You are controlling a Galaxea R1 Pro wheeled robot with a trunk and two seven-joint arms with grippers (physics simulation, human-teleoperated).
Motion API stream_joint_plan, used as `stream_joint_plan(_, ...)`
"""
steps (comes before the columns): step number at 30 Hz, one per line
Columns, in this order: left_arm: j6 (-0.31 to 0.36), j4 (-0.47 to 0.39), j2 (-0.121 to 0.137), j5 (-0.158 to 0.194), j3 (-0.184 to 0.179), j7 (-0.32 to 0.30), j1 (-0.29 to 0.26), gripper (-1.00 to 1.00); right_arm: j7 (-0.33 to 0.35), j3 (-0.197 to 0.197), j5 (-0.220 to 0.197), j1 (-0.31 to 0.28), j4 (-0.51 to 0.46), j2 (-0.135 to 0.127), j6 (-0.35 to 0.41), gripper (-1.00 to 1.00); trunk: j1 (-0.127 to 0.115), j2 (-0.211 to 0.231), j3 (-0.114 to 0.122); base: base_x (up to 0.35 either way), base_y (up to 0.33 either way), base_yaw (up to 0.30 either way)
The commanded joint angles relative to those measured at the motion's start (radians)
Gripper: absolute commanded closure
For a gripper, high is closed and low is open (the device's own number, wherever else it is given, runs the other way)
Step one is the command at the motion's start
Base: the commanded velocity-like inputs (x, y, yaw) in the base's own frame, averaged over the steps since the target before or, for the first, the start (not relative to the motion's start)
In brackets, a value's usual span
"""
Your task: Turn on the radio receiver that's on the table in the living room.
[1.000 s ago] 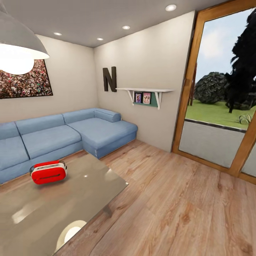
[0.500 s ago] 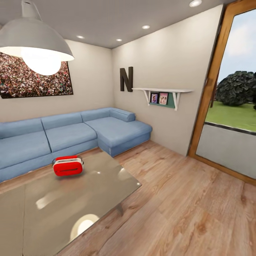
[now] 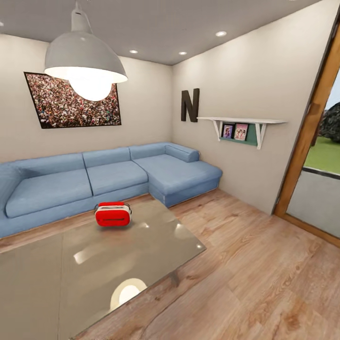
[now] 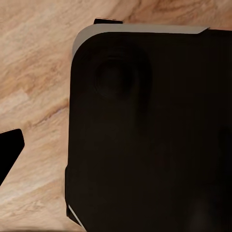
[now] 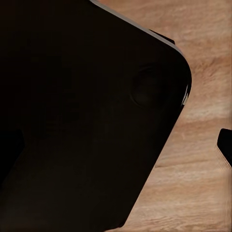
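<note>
- Below each wrist camera, a large black rounded body (image 4: 150,130) hangs over light wood plank floor (image 4: 34,72); a like dark body (image 5: 87,116) shows in the right wrist view, and whether either claw is apart or together cannot be told.
- At the edge of the left wrist view a small black tip (image 4: 8,150) juts in, and another black tip (image 5: 226,145) sits at the edge of the right wrist view.
- Ahead in the head view, the large low grey glossy surface (image 3: 56,274) spreads across the lower left.
- On its far part stands the small red rounded radio receiver with white trim (image 3: 113,214), upright, near the edge that faces the sofa.
- Behind it runs the blue L-shaped sofa (image 3: 108,177) along both off-white walls.
- Above hangs a grey dome pendant lamp (image 3: 85,59), lit, with a crowd picture (image 3: 73,100) behind it.
- On the side wall are a dark letter N (image 3: 190,105) and a white shelf (image 3: 243,121) with two small framed photos (image 3: 234,131).
- At right stands a wooden door frame (image 3: 309,123).
</note>
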Motion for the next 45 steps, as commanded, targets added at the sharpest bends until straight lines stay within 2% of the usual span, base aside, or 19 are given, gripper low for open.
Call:
stream_joint_plan(1,0.0,0.0,0.0,0.0,0.0,0.0,0.0,-1.0,0.0,0.0,0.0,0.0,0.0,0.0,0.0,-1.0,0.0,0.0,0.0,0.0,0.0,0.284)
stream_joint_plan(37,0.0,0.0,0.001,0.0,0.0,0.0,0.0,-1.0,0.0,0.0,0.0,0.0,0.0,0.0,0.0,-1.0,0.0,0.0,0.0,0.0,0.0,0.284)
stream_joint_plan(45,0.0,0.0,0.002,0.0,-0.001,0.0,0.0,-1.0,0.0,0.001,0.0,0.0,0.0,0.0,0.001,-1.0,0.0,0.0,0.0,0.209,0.0,0.076)
